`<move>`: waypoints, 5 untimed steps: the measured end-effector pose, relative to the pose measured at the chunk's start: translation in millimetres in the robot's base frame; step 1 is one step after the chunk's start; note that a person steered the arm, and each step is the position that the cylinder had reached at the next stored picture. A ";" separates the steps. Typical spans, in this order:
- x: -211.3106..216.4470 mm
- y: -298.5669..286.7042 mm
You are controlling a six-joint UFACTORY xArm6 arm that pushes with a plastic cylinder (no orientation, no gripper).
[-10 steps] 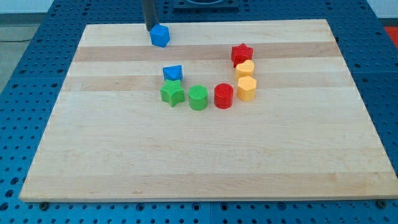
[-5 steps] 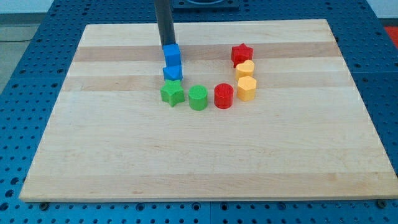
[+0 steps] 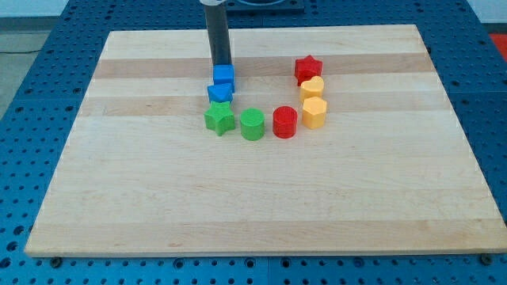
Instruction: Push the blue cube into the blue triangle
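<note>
The blue cube (image 3: 224,77) sits against the top side of the blue triangle (image 3: 219,93), touching it, left of the board's middle. My tip (image 3: 222,64) stands right at the cube's top edge, on the side away from the triangle. The rod rises from there out of the view's top. The blue triangle rests against the green star (image 3: 219,119) below it.
A green cylinder (image 3: 253,124) and a red cylinder (image 3: 284,122) lie to the right of the green star. A yellow hexagon (image 3: 314,112), a yellow heart (image 3: 312,87) and a red star (image 3: 308,68) run upward from there. All sit on the wooden board (image 3: 119,182).
The tip pushed the blue cube from near the board's top edge down the view until it met the blue triangle. In the last half second cube and tip moved slightly down and right.
</note>
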State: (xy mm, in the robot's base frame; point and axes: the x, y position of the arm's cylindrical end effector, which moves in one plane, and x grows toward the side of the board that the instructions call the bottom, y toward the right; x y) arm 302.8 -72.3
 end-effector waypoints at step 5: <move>66.2 -76.5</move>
